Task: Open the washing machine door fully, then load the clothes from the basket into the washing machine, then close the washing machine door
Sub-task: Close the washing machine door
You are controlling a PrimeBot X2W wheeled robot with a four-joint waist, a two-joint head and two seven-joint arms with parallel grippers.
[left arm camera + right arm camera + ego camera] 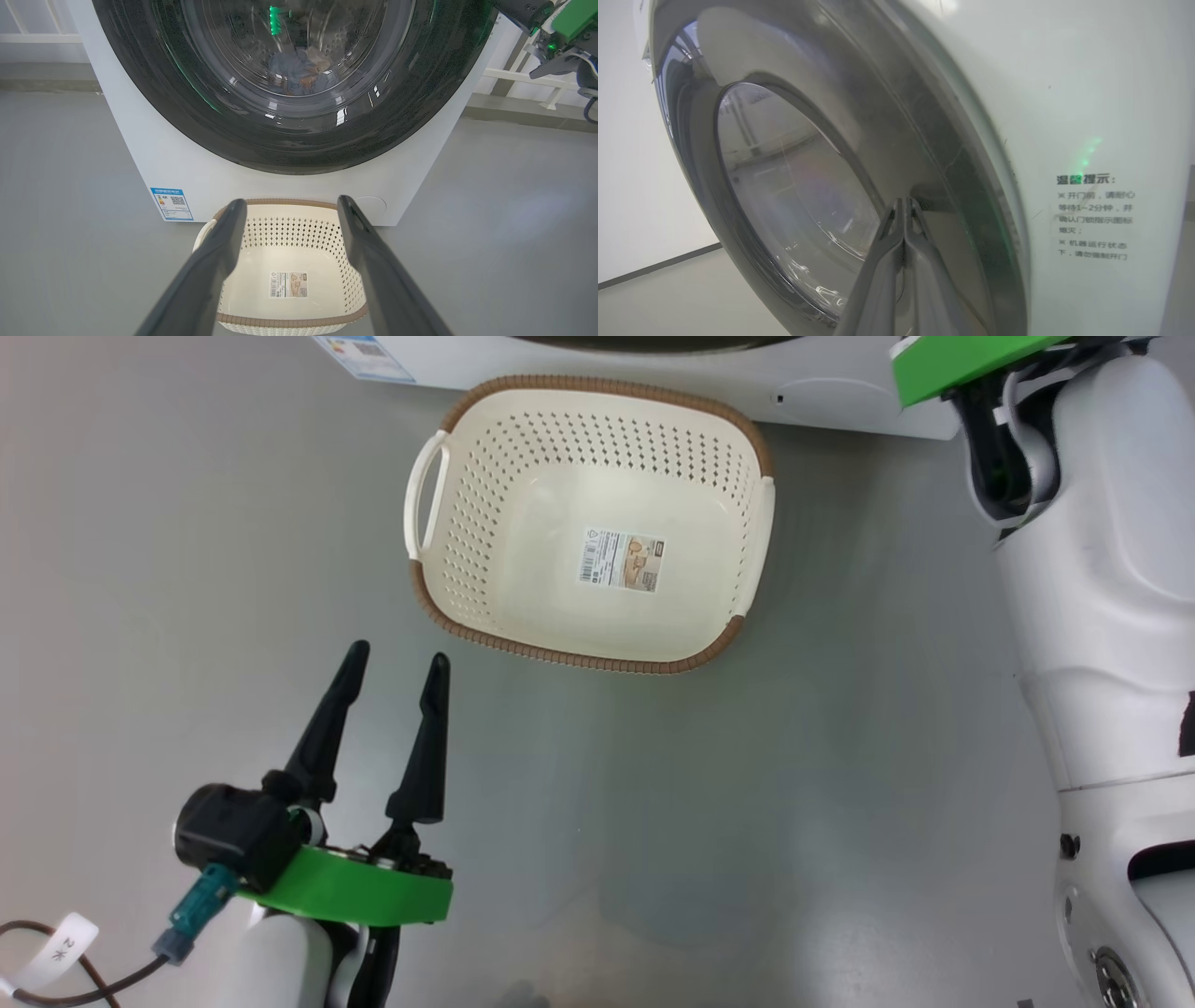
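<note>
Small cream-white perforated plastic basket [579, 659] with brown woven-look rim: empty, on the grey floor [187, 523] just before the big white front-loading washing machine [140, 154]. The light blue printed clothes [299, 72] lie inside it, behind the large round black-rimmed glass door [210, 121]. Right gripper [905, 201]: fingers pressed together, tips at the door's rim, likely as a blunt pusher seating it shut. Left gripper [397, 655]: spread wide, holding nothing, parked clear beside the basket.

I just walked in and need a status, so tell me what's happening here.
Laundry loading looks nearly done. The basket sits empty on the floor before the washing machine, and the clothes show through the glass of the door, which looks shut. The right gripper, fingers together, has its tips at the door's black rim. The left gripper hangs open near the basket, holding nothing.
</note>
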